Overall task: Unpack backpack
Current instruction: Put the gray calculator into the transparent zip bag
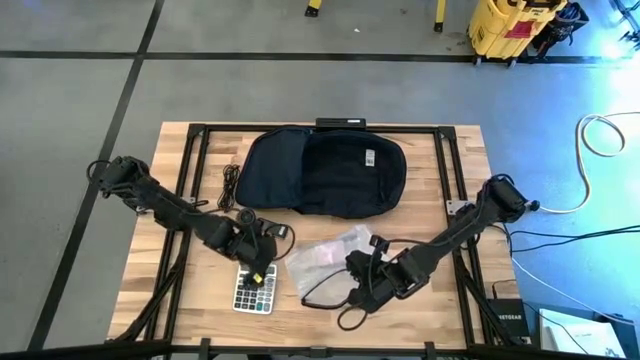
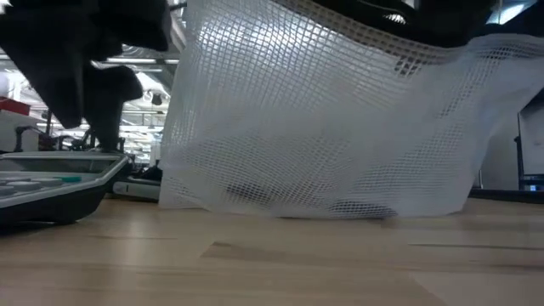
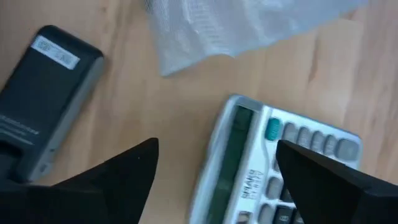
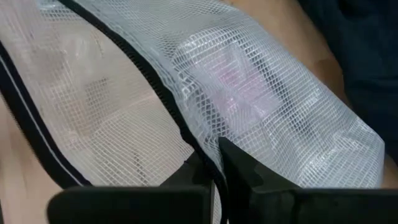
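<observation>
The dark backpack [image 1: 325,172] lies open at the table's far middle. A clear mesh pouch [image 1: 325,255] with a black zipper edge lies in front of it, and my right gripper [image 1: 362,283] is shut on it at its near right end. A grey calculator [image 1: 255,290] lies flat near the front left. My left gripper [image 3: 217,186] hovers open just above the calculator's far end [image 3: 273,155], touching nothing. A black box-shaped device [image 3: 46,93] lies on the table beside it. My right gripper pinches the mesh pouch at its black zipper edge [image 4: 199,152] between its two shut fingers [image 4: 245,174], slanting down from the table's right. The mesh [image 2: 323,119] is raised at the held end and hangs slack, its lower edge [image 2: 297,208] on the table.
A coiled black cable [image 1: 232,185] lies left of the backpack. A black cord loop [image 1: 335,300] trails from my right gripper toward the near edge. Black frame rails [image 1: 195,160] run along the table's sides. Bare wood shows at the near middle [image 2: 297,263].
</observation>
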Robot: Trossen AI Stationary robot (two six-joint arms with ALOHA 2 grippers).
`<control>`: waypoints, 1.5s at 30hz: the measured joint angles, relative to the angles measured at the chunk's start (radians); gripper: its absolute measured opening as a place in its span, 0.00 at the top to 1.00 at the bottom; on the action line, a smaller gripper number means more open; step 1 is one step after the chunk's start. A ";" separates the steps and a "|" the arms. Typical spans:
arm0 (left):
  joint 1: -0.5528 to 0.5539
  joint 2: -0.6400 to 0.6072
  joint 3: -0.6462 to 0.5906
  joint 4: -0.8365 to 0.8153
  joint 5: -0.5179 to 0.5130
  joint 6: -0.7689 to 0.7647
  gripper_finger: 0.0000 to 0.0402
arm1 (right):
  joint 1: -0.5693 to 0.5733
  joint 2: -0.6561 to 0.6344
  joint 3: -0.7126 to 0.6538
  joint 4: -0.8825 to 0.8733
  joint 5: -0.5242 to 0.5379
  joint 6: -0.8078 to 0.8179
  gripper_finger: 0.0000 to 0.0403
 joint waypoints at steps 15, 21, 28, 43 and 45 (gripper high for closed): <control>0.073 0.000 -0.146 0.134 0.254 0.060 0.22 | -0.012 0.000 0.000 0.031 0.000 -0.013 1.00; 0.083 0.001 -0.146 0.132 0.339 0.080 0.22 | -0.013 0.000 0.000 0.045 0.000 -0.022 1.00; 0.115 0.003 -0.146 0.136 0.387 0.104 0.25 | -0.013 0.000 0.000 0.050 0.000 -0.036 1.00; 0.139 0.004 -0.146 0.135 0.417 0.136 0.68 | -0.013 0.000 0.000 0.050 0.000 -0.044 1.00; 0.139 0.004 -0.146 0.136 0.431 0.134 0.73 | -0.013 0.000 0.000 0.050 0.000 -0.044 1.00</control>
